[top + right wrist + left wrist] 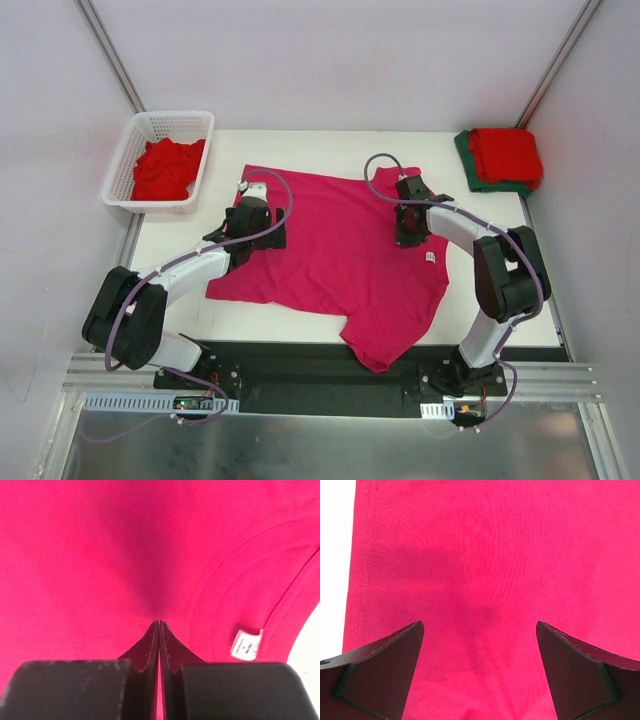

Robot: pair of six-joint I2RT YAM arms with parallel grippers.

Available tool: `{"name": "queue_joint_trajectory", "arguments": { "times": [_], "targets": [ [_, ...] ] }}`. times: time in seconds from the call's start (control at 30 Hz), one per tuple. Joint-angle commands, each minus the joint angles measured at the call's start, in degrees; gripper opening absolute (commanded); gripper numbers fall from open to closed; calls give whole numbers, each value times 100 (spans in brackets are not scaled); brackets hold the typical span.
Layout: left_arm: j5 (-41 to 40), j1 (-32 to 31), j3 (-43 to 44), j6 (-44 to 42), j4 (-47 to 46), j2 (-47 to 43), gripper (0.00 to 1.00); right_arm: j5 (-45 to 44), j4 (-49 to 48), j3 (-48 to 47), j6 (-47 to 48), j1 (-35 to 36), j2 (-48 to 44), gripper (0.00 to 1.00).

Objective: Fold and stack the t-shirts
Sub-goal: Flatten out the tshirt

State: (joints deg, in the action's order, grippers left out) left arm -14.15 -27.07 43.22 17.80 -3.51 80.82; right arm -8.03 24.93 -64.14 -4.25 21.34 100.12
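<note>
A magenta-pink t-shirt [340, 250] lies spread out on the white table, one end hanging over the near edge. Its white neck label [431, 257] also shows in the right wrist view [246, 644]. My left gripper [252, 222] is open, its jaws wide apart just above the shirt's left part [495, 555] near the hem; its tips [480, 625] hold nothing. My right gripper [410, 222] is shut, its tips [159, 622] empty over the shirt [100, 555] just left of the collar.
A white lattice basket [130, 150] at the back left holds a crumpled red shirt [165, 168]. At the back right a folded red shirt [505, 155] lies on a folded dark green one [468, 165]. Bare table shows along the left and right edges.
</note>
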Motion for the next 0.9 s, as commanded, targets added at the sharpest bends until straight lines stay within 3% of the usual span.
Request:
{"name": "queue_joint_trajectory", "arguments": {
  "times": [0.0,0.87],
  "targets": [
    [-211,-44,11,-5,78,-66,96,82,267,-371,126,-130,183,1],
    [-474,-53,55,-49,201,48,96,-93,970,-2031,547,-675,1449,1]
  ]
}}
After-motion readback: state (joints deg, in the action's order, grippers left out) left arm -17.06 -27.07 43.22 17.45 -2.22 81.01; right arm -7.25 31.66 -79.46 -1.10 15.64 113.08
